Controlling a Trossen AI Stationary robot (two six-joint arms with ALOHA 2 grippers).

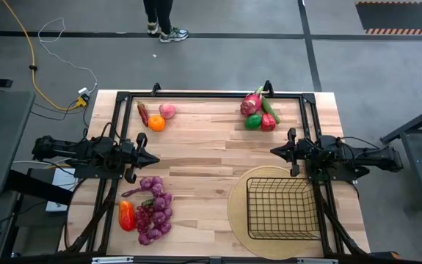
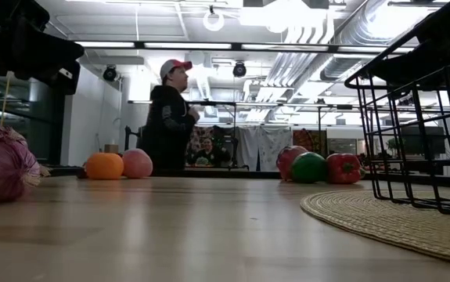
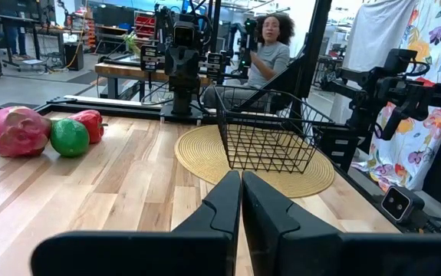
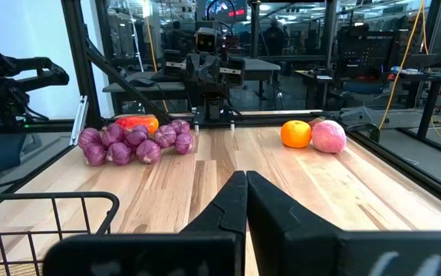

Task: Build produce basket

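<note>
While the high view lays out the whole table (image 1: 203, 154) at once, it's the wrist cams that tell me about my fingers: my left gripper (image 3: 241, 201) has both fingers pressed together with nothing in them, and my right gripper (image 4: 246, 201) is pinched together and empty too. From above, my left gripper (image 1: 150, 157) sits at the left side of the table and the right one (image 1: 277, 151) at the right side, tips pointing at each other, well apart. The basket (image 1: 282, 207) sits on the round woven mat (image 1: 238, 196) in the near right corner, just beside my right arm and across the table from my left one. The left wrist cam shows its mesh is empty (image 3: 264, 134). The string of purple onions, a grape bunch (image 1: 155, 207) and a red pepper (image 1: 127, 215) lie near my left arm. The orange (image 1: 156, 123) and a pink fruit (image 1: 167, 111) are at the far left, and the dragon fruit (image 1: 251, 103), cucumber (image 1: 271, 110) and two peppers (image 1: 260, 122) are at the far right. The low view adds a person (image 2: 170, 117) standing behind the table, and the left wrist cam catches another person (image 3: 270, 50) past the basket.
</note>
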